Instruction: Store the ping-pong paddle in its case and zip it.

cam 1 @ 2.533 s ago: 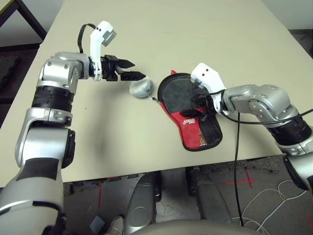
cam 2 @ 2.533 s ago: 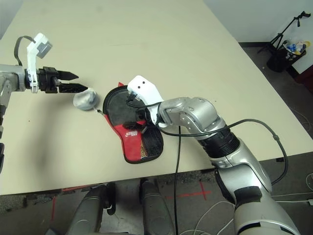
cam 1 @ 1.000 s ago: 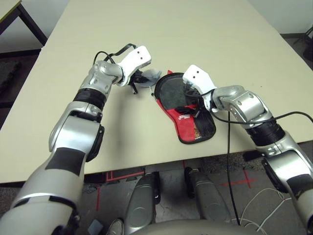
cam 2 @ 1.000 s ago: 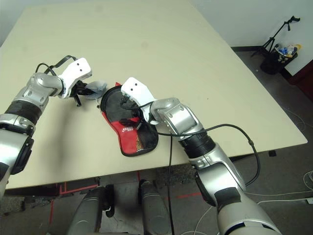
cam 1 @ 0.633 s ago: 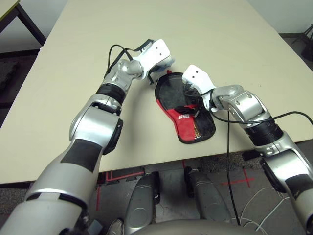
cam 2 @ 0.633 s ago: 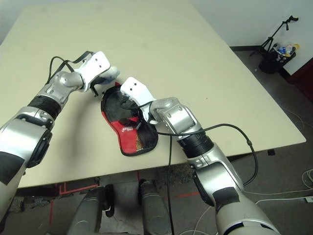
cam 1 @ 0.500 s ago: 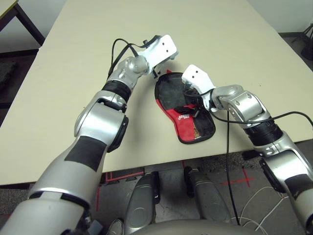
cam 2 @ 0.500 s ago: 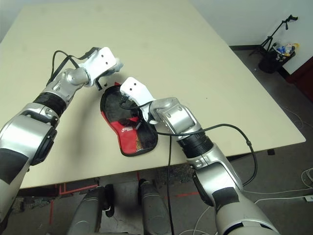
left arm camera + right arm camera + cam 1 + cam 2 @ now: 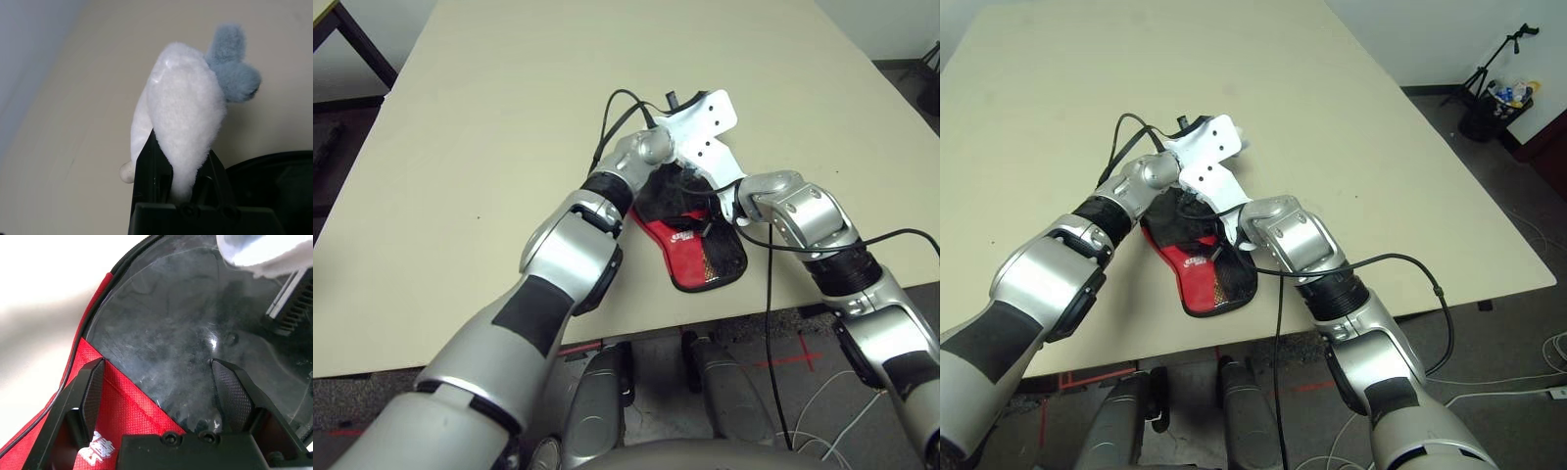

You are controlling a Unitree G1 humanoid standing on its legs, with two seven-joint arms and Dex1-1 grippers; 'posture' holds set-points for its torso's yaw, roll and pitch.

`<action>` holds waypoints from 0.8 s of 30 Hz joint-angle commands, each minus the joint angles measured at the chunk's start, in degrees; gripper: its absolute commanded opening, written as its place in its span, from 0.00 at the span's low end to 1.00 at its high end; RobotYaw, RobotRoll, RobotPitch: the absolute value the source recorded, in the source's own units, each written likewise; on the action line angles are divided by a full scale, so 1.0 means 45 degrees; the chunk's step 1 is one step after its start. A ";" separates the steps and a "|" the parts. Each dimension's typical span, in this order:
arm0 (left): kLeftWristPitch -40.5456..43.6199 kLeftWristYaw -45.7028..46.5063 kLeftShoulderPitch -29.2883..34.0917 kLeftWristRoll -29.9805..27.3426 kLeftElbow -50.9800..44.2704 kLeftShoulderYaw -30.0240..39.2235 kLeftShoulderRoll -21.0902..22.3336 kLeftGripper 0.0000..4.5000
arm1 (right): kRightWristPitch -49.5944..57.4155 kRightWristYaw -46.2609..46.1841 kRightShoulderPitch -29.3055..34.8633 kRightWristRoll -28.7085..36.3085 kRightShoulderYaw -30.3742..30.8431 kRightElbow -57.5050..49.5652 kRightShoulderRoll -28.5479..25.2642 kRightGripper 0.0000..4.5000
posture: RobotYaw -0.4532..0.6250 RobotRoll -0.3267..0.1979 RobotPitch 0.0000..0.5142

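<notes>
— Left wrist view: the left gripper (image 9: pixel 177 183) has its jaws clamped on a grey-white plush toy (image 9: pixel 188 120) above the case (image 9: pixel 703 257).
— The right gripper (image 9: pixel 164 396) stands over the clear side with jaws wide apart, empty.
— Where is the paddle?
— Probably inside. Next: drop the toy on the bench (image 9: pixel 509 127), then zip.
</notes>
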 commanded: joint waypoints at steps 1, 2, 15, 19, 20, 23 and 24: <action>-0.0560 -0.0632 0.0356 -0.0009 0.0000 0.0063 -0.0293 0.05 | 0.0480 0.0046 0.0588 0.0009 0.0529 0.0727 0.0067 1.00 | 0.34 0.62 0.50; -0.0504 -0.0894 0.0437 -0.0019 0.0009 0.0069 -0.0277 0.05 | 0.0422 0.0034 0.0560 -0.0007 0.0500 0.0805 0.0095 1.00 | 0.34 0.62 0.50; 0.1149 -0.3524 0.0383 -0.2303 -0.0113 0.2651 0.0726 0.59 | -0.0038 -0.0024 0.0194 -0.0018 -0.0179 0.1533 0.0220 1.00 | 0.37 0.62 0.42; 0.1498 -0.3875 0.0040 -0.3153 -0.0164 0.3679 0.1042 0.88 | -0.0152 -0.0023 0.0149 -0.0028 -0.0350 0.1736 0.0219 1.00 | 0.37 0.62 0.40; 0.1570 -0.3988 -0.0046 -0.3417 -0.0180 0.3962 0.1093 0.97 | -0.0165 -0.0010 0.0150 -0.0027 -0.0374 0.1759 0.0204 1.00 | 0.37 0.62 0.40; 0.1936 -0.4417 -0.0362 -0.4321 -0.0237 0.4926 0.1201 1.00 | -0.0172 0.0013 0.0161 -0.0017 -0.0458 0.1782 0.0151 1.00 | 0.37 0.62 0.38; 0.2040 -0.4533 -0.0446 -0.4518 -0.0251 0.5139 0.1221 1.00 | -0.0171 0.0010 0.0154 -0.0007 -0.0508 0.1808 0.0147 1.00 | 0.37 0.62 0.38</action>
